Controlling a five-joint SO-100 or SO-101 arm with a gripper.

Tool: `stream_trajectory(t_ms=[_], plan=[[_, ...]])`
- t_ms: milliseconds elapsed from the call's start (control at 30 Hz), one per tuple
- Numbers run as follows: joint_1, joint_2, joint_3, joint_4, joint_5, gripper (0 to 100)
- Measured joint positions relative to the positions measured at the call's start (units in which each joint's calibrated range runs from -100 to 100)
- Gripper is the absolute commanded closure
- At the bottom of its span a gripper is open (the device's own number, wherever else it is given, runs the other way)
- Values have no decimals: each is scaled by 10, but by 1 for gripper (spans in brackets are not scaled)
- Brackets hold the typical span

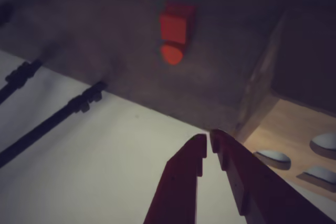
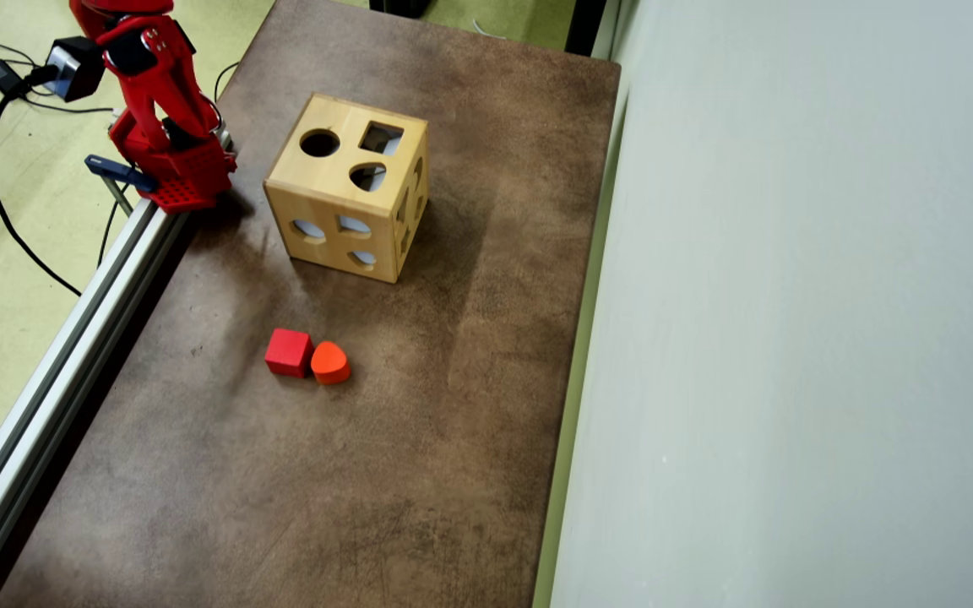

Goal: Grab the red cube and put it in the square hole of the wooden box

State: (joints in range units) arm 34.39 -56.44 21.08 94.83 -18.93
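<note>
In the overhead view my red arm [image 2: 157, 101] stood folded at the upper left of the frame, bolted at the edge of the brown worktop [image 2: 419, 473] beside a pale metal rail [image 2: 56, 363] that ran down toward the lower left. Right of my base, in the upper middle of the frame, sat the wooden box [image 2: 350, 190], its top face carrying a round hole [image 2: 319, 143], a square hole [image 2: 381, 138] and a rounded one, with more cut-outs along the side faces. Below the box, near the centre of the frame and well apart from it, the red cube [image 2: 289, 351] lay flat on the worktop, touching the orange rounded block [image 2: 330, 362] on its right. A pale wall [image 2: 790, 295] filled the right side of the frame. In the wrist view two black rods with clamps crossed the pale wall at the left; the red cube [image 1: 176, 22] showed at upper centre with the orange rounded block [image 1: 171, 54] just below it, both dim. My pincer [image 1: 209, 141] rose from the bottom edge at lower centre, its two red fingers drawn together with only a thin slit between the tips and nothing held between them, far from the cube. A corner of the wooden box [image 1: 283, 129] filled the right edge.
</note>
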Motion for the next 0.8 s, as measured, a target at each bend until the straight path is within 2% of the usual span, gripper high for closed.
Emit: stream_trajectory(t_ms=[200, 367, 700, 800], plan=[[61, 62, 0, -6, 0, 98], [63, 100, 3, -14, -1, 98], [57, 175, 51, -165, -1, 97], [58, 181, 88, -207, -1, 92]])
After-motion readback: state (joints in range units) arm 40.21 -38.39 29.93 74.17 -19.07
